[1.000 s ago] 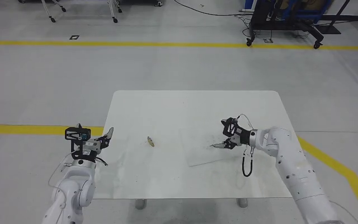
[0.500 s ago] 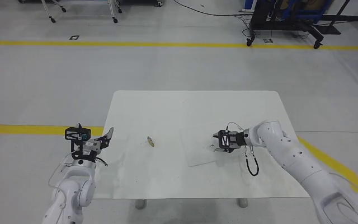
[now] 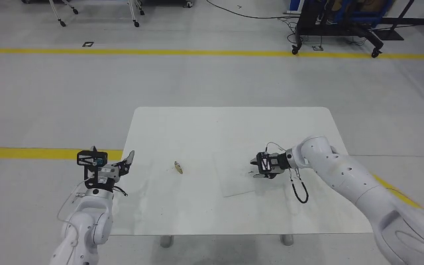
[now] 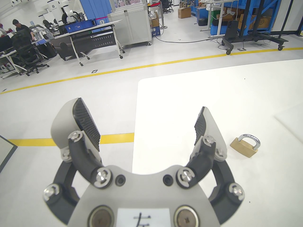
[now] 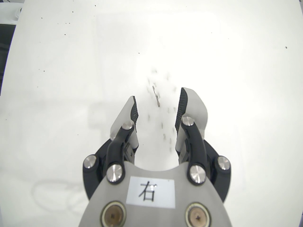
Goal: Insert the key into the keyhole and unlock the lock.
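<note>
A small brass padlock (image 4: 246, 145) with a steel shackle lies flat on the white table (image 3: 225, 126), left of its middle (image 3: 178, 167). The thin metal key (image 5: 156, 96) lies on the tabletop right of the middle, just ahead of and between the fingertips of my right gripper (image 5: 157, 98), which is open and points down at the table (image 3: 260, 167). My left gripper (image 4: 142, 119) is open and holds nothing; it hovers off the table's left edge (image 3: 126, 162), with the padlock a short way to its right.
Dark scuff marks (image 5: 165, 128) speckle the tabletop around the key. A faint sheet edge (image 3: 242, 192) runs across the table in front of the right gripper. Beyond the table lie grey floor, yellow floor lines (image 3: 199, 52) and wheeled stands (image 3: 338, 33).
My right gripper has come down closer to the table and turned downward over the key. The left arm and the padlock have stayed still.
</note>
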You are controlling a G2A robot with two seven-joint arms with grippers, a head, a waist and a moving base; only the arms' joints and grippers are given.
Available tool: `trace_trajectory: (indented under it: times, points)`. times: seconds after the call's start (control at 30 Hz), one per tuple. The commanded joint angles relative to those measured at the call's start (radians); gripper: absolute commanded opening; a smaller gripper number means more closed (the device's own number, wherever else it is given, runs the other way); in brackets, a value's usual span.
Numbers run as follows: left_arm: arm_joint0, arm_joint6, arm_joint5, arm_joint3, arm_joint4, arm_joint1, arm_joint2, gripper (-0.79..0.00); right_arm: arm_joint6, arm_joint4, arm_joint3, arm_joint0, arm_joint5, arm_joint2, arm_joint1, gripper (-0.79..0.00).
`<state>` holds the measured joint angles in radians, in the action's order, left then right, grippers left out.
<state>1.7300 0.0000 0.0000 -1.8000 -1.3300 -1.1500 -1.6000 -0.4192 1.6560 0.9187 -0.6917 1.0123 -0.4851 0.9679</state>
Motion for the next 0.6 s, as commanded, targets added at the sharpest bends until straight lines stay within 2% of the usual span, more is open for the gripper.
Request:
trace_trajectory:
  times: [0.0,0.23,0.27,0.33,0.57]
  points:
    - [0.000,0.000,0.000,0.000,0.000,0.000,0.000,0.000,0.022,-0.022,-0.012,0.015,0.000,0.024,0.011,-0.437]
    - [0.000,0.000,0.000,0.000,0.000,0.000,0.000,0.000,0.057,-0.053,-0.046,0.055,0.000,0.099,0.040,-0.573]
    - [0.000,0.000,0.000,0.000,0.000,0.000,0.000,0.000,0.066,-0.060,-0.055,0.059,0.000,0.106,0.045,-0.619]
    - [0.000,0.000,0.000,0.000,0.000,0.000,0.000,0.000,0.067,-0.073,-0.063,0.067,0.000,0.120,0.052,-0.785]
    - [0.000,0.000,0.000,0.000,0.000,0.000,0.000,0.000,-0.014,-0.041,-0.078,0.091,0.000,0.149,0.050,-0.785]
